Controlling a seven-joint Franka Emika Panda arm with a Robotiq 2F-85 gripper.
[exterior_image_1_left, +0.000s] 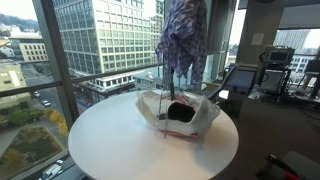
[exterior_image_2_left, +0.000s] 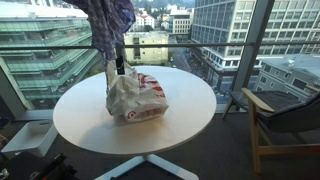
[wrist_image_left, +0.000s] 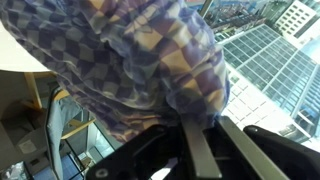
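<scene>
Gripper: in the wrist view the gripper (wrist_image_left: 205, 126) sat at lower centre, its fingers drawn together and clenched on a gathered fold of the cloth (wrist_image_left: 120, 60).
Cloth: checked purple and cream; it hung at the top of both exterior views (exterior_image_1_left: 183, 35) (exterior_image_2_left: 108, 22), narrowing downward to the mouth of the bag.
Handling: likely light, limp and unbreakable; it would sag and swing, and thin fabric can slip, so a thick bunched fold looked the best hold.
Bag: a white-and-red plastic bag (exterior_image_1_left: 205, 118) (exterior_image_2_left: 140, 98) stood crumpled at mid-frame.
Table: a round white table (exterior_image_1_left: 110, 140) lay under the bag.
Chair: a chair (exterior_image_2_left: 285, 115) stood at the right edge.
</scene>
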